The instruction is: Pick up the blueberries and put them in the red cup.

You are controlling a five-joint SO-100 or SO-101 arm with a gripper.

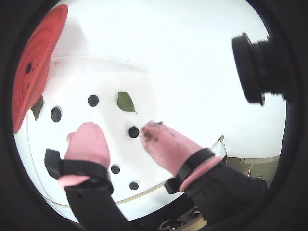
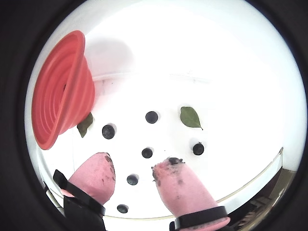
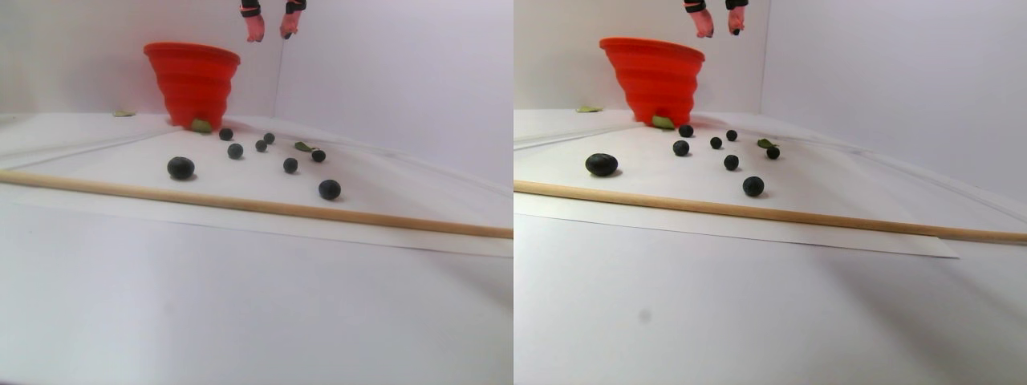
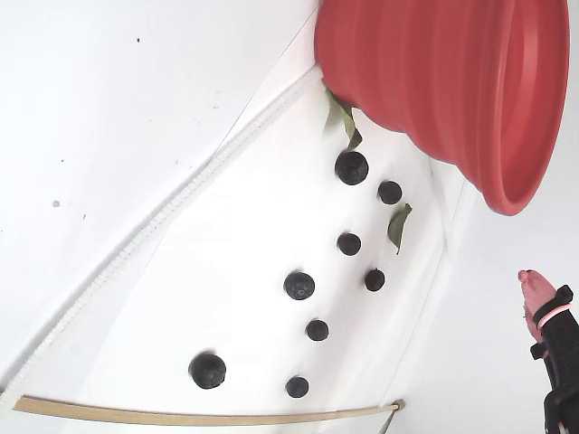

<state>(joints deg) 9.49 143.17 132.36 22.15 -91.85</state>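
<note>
- Wrist view first: my gripper [image 2: 134, 169] hangs high over the white sheet [image 2: 226, 144] with its two pink fingers [image 2: 185, 185] spread apart and nothing between them.
- The blueberries [image 2: 147, 153] lie scattered on the sheet below me; I count about seven in this view, all apart from one another, and one [image 2: 133, 179] sits roughly under the gap between my pads.
- The red cup [image 2: 65, 94] stands at the left of this view, near the berries, its ribbed wall tapering down to the sheet. A green leaf [image 2: 85, 124] rests at its foot and another leaf [image 2: 190, 117] lies among the berries.
- In the stereo pair view my fingertips [image 3: 255, 29] show at the top edge, just above the cup's rim [image 3: 192, 53], so I am clear of everything.
- A thin wooden stick [image 3: 257, 206] borders the sheet's near edge, well apart from the cup.
- Handling, as I judge it: each berry is light, small, round and soft-skinned, so it may roll away from a glancing touch and bruise under a hard squeeze. Dark smears on my fingertip [image 1: 153, 134] suggest the skin marks easily.
- I would take one across its widest middle, pads on opposite sides, closing gently and squarely.
</note>
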